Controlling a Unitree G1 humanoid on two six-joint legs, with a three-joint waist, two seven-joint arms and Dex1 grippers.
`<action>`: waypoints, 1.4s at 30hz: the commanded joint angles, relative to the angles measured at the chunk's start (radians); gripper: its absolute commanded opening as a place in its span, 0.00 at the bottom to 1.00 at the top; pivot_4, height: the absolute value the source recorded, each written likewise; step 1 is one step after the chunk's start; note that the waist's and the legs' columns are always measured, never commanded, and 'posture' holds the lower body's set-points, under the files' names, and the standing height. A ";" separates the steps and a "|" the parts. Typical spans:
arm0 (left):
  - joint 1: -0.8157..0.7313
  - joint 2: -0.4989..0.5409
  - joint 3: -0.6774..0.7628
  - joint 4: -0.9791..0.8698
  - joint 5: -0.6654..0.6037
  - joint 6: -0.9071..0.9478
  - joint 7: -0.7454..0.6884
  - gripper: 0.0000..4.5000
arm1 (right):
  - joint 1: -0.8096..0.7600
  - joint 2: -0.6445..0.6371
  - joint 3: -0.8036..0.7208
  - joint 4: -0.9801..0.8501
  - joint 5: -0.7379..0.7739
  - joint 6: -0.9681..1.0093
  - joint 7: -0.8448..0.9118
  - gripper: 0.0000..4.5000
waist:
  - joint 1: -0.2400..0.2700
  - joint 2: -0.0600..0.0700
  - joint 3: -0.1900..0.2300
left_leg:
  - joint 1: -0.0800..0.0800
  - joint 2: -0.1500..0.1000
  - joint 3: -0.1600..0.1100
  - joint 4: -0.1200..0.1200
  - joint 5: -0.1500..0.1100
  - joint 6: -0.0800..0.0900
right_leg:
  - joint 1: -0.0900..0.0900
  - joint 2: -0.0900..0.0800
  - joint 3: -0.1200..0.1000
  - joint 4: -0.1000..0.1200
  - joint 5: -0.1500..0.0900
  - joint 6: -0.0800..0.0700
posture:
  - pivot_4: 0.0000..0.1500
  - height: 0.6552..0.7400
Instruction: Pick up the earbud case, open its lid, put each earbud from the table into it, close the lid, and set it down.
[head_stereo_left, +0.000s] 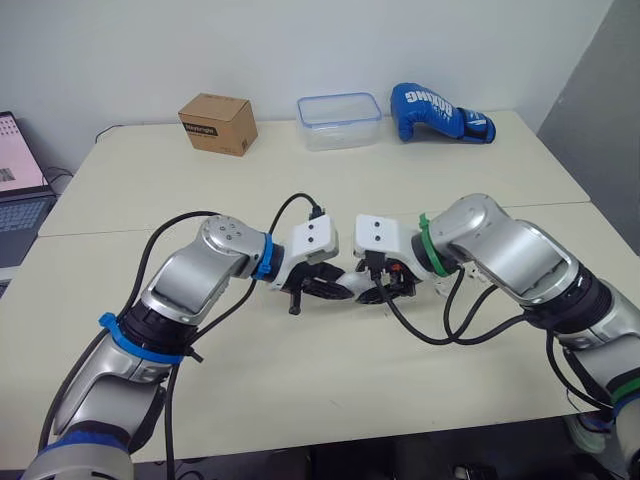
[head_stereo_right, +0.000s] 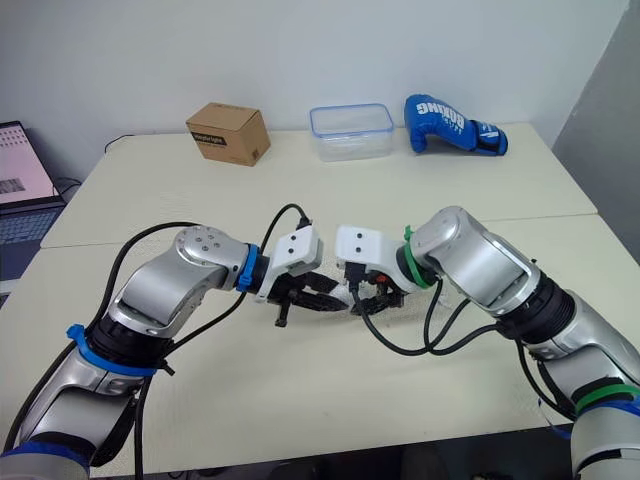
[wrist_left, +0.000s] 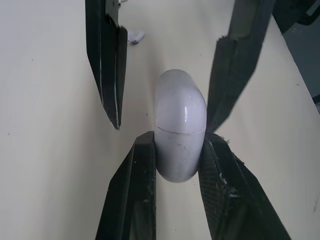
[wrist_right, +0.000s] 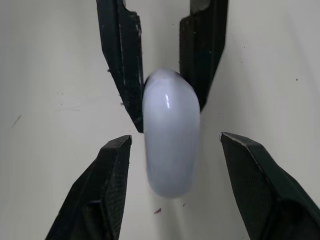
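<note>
The left claw (wrist_left: 179, 142) is clamped on the lower half of the glossy white rounded plastic earbud case (wrist_left: 180, 107), with the shut lid's seam just beyond its tips. The right claw (wrist_right: 175, 141) stands apart, straddling the lid end. A skewed pinch there could squirt the slick case out or twist it. The pale cream counter (head_stereo_left: 300, 380) lies bare beneath both claws, its edges well away

The rounded plastic earbud case (wrist_left: 180, 135) is glossy white, the flat tabletop (head_stereo_left: 300, 380) cream, the padded boxing glove (head_stereo_left: 440, 113) blue with white lettering.
</note>
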 joint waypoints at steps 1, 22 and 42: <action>0.038 0.023 0.066 -0.033 -0.018 -0.029 0.018 0.17 | 0.036 -0.047 -0.092 -0.048 0.028 -0.047 0.027 0.61 | 0.000 0.000 0.000 | 0.000 0.000 0.000 0.000 0.000 0.000 | 0.000 0.000 0.000 0.000 0.000 0.000 | 1.00 0.89; 0.276 -0.203 0.318 0.122 -0.201 -0.375 0.039 0.17 | 0.369 0.097 -0.514 -0.100 0.256 -0.116 -0.157 0.61 | 0.003 0.000 0.000 | 0.001 0.000 0.002 0.001 0.000 0.000 | 0.000 -0.001 0.001 0.000 0.001 -0.001 | 1.00 0.89; 0.236 -0.247 0.301 0.199 -0.216 -0.427 -0.021 0.17 | 0.351 0.172 -0.470 -0.040 0.239 -0.154 -0.266 0.61 | 0.001 0.000 0.000 | 0.001 0.000 0.002 0.001 0.000 0.000 | 0.000 -0.001 0.001 0.000 0.001 -0.001 | 1.00 0.89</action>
